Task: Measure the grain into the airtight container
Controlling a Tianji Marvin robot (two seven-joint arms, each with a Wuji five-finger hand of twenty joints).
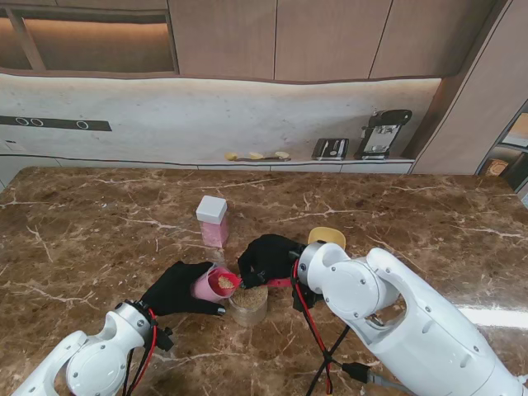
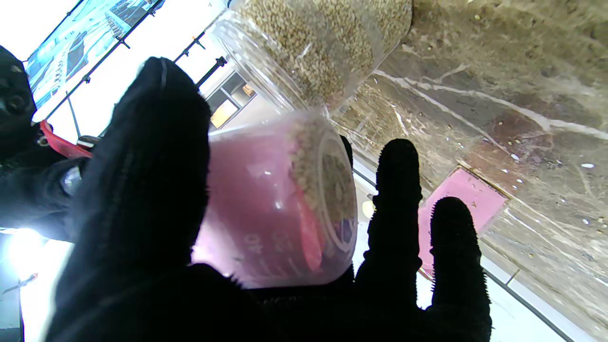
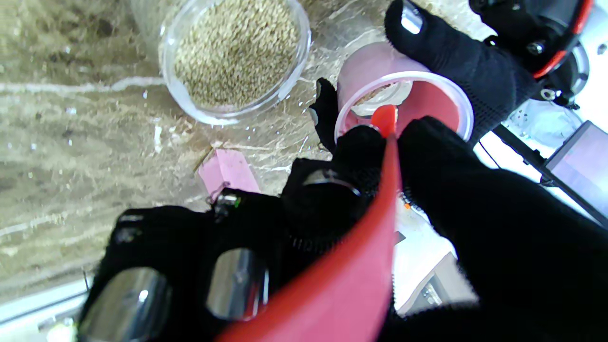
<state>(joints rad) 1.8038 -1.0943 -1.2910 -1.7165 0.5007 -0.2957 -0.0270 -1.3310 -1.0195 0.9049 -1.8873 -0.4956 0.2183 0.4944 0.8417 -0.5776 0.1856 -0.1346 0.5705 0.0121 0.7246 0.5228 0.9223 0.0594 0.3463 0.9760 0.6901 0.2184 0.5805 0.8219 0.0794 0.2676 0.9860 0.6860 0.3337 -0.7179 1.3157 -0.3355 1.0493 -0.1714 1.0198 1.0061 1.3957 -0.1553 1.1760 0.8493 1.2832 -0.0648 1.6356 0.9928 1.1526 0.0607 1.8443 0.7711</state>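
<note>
Brown marble worktop [image 1: 99,223] with pale veins ran wide across the room. Behind it, a light stone backsplash [image 1: 206,115] glowed under a strip of light. Wood-panelled cabinets [image 1: 330,37] hung over it, an open niche [image 1: 91,41] at the left. On the far ledge sat a toaster [image 1: 330,148] and a dark coffee machine [image 1: 381,134].

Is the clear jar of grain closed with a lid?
No, the right wrist view shows the clear jar with an open mouth and the grain uncovered inside.
</note>
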